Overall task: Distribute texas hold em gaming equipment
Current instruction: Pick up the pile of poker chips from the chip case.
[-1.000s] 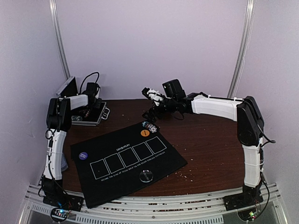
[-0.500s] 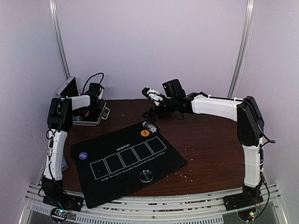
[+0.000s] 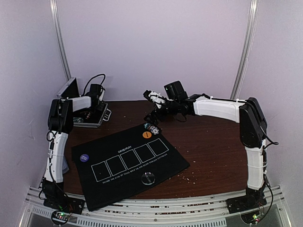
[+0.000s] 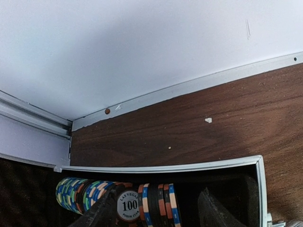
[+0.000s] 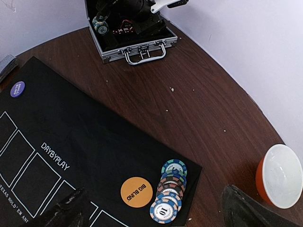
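Your left gripper [image 4: 158,208] sits jaws parted inside the case [image 4: 189,166], chip row [image 4: 75,191] between its fingers; close off-centre and the row topples, while your right gripper [image 5: 154,201] hangs wide open, empty, above the fanned chips [image 5: 170,182].

- The right gripper [image 5: 154,190] has its jaws spread wide, one dark finger [image 5: 61,210] in each lower corner, with nothing gripped.
- Between the jaws, nearer the right-hand one, a fanned row of striped poker chips [image 5: 168,188] lies on a corner of the black mat [image 5: 71,123].
- An orange disc [image 5: 136,191] marked BIG BLIND lies just beside the chips, towards the left-hand jaw.
- Outside the right-hand jaw, a white bowl [image 5: 279,175] with an orange base stands on the brown table [image 5: 189,94].
- Well ahead of the jaws stands an open metal case [image 5: 137,45], with the left arm [image 5: 137,7] reaching into it.
- A purple disc [image 5: 17,89] lies on the mat, ahead of and outside the left-hand jaw.
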